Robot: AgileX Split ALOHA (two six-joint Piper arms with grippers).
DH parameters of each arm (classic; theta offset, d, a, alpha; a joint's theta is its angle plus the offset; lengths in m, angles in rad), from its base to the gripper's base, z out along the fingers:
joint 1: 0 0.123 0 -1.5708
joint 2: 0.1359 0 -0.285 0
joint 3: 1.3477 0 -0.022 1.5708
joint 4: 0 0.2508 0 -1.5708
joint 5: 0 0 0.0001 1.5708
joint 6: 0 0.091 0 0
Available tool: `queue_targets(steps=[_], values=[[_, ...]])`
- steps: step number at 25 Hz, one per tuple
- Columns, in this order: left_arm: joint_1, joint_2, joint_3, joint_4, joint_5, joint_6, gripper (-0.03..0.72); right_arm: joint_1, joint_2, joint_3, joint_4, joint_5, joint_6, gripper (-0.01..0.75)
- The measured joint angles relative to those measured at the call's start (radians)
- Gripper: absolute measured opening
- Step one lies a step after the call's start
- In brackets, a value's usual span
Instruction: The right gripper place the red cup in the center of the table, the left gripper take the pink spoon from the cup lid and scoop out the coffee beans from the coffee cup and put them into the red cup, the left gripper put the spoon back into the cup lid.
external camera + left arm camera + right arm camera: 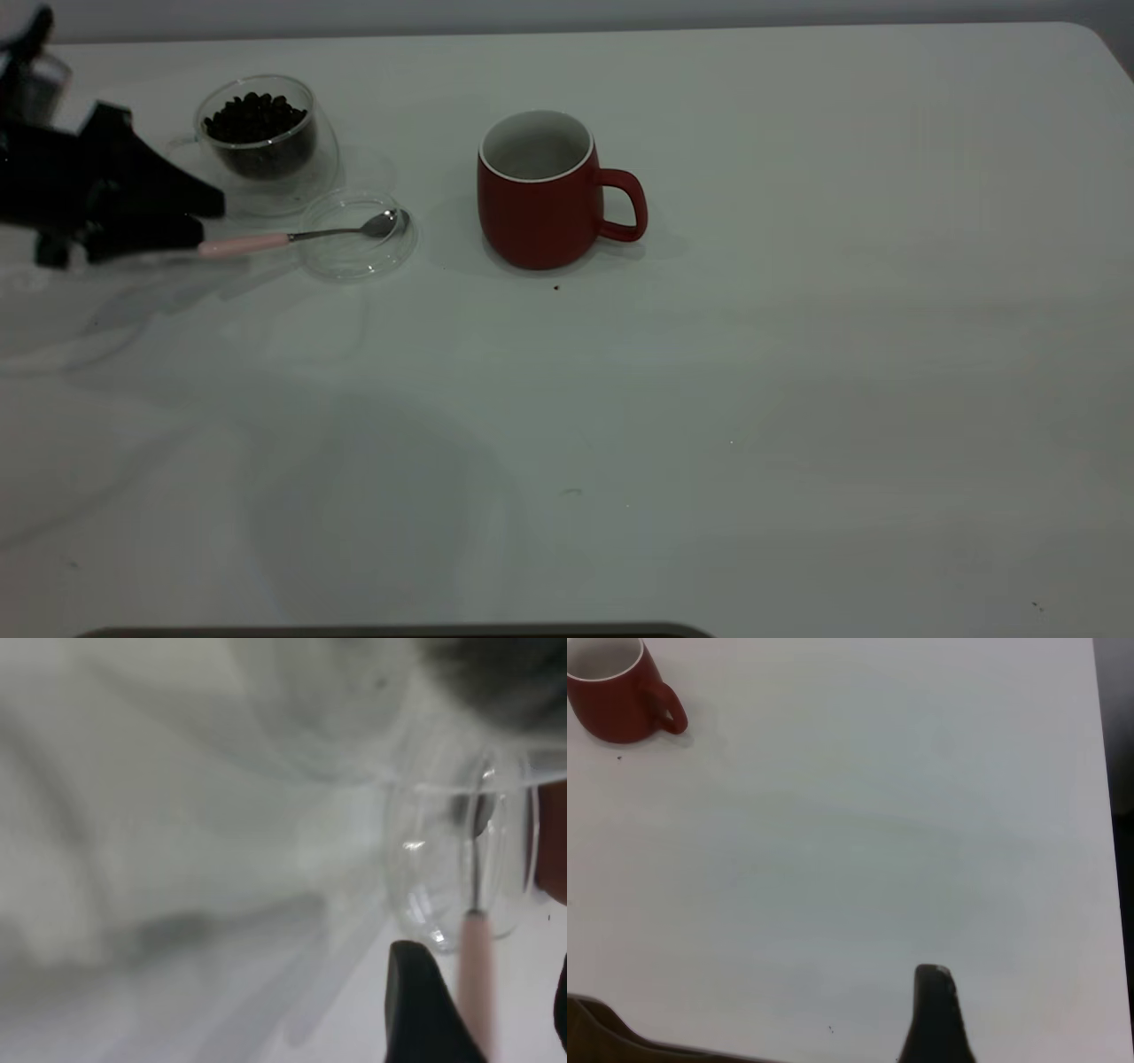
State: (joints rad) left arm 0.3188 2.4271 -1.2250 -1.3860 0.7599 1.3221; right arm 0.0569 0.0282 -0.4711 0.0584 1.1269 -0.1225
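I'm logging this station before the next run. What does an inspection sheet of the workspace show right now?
Surface: white table, a few tiny dark specks.
Red cup: upright near the middle, handle toward the right arm's side, no beans visible inside.
Coffee cup: clear glass, upright, holds coffee beans.
Cup lid: flat on the table in front of the coffee cup.
Pink spoon: bowl over the lid, handle end just below the left gripper.
Clutter: nothing seen.
Right gripper: away from the cups, only one fingertip in its wrist view.
Cables: nothing seen.
Surroundings: dark strip at the near table edge.
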Motion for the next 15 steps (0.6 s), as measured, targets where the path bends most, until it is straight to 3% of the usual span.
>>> queue_targets(steps=[6,11,15], values=[[0.000,-0.213,0.000,0.260,-0.041,-0.262,0.424,0.000,0.000,0.000,0.000,0.000,0.000,0.590],[-0.039,-0.402,0.000,0.642,-0.016,-0.667,0.424,0.000,0.000,0.000,0.000,0.000,0.000,0.590],[-0.103,-0.536,0.001,0.978,0.088,-1.020,0.424,0.000,0.000,0.000,0.000,0.000,0.000,0.590]])
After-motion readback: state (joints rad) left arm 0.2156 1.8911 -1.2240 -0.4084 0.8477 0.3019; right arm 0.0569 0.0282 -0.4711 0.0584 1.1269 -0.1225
